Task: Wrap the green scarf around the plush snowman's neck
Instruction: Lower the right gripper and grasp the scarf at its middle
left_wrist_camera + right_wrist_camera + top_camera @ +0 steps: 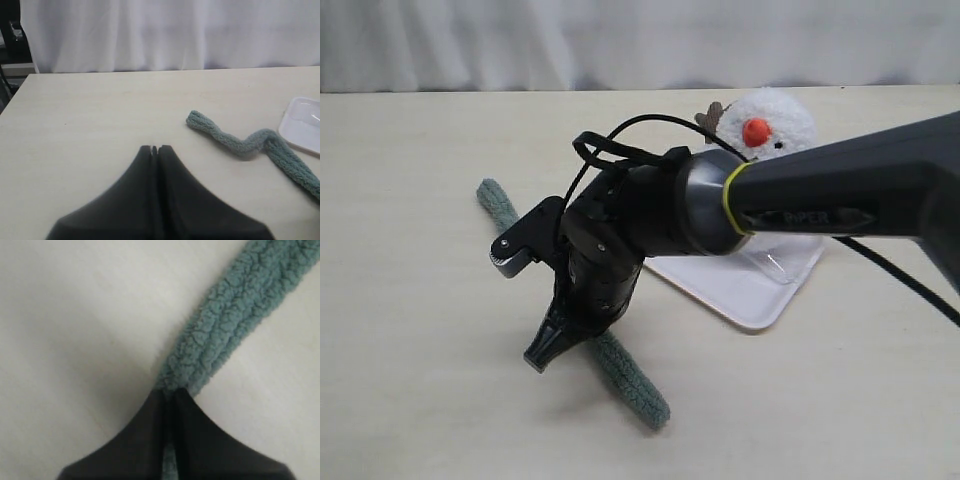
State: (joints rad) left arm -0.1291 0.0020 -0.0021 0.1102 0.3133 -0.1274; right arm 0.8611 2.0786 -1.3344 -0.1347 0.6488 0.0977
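Note:
The green scarf (632,386) lies slantwise on the table, one end at the far left (494,196), its middle hidden under my right arm. My right gripper (542,356) reaches across to it, tips down at the table. In the right wrist view the right gripper (170,393) is shut on the green scarf (225,325), with knit showing between the jaws. The plush snowman (775,118) with its orange nose stands at the back right, behind the arm; its lower body is hidden. My left gripper (154,148) is shut on nothing, away from the kinked scarf (235,142).
A white tray (760,292) lies under the right arm, in front of the snowman; its corner (301,125) shows in the left wrist view. A black cable (895,270) trails off to the right. A white curtain hangs behind the table's far edge.

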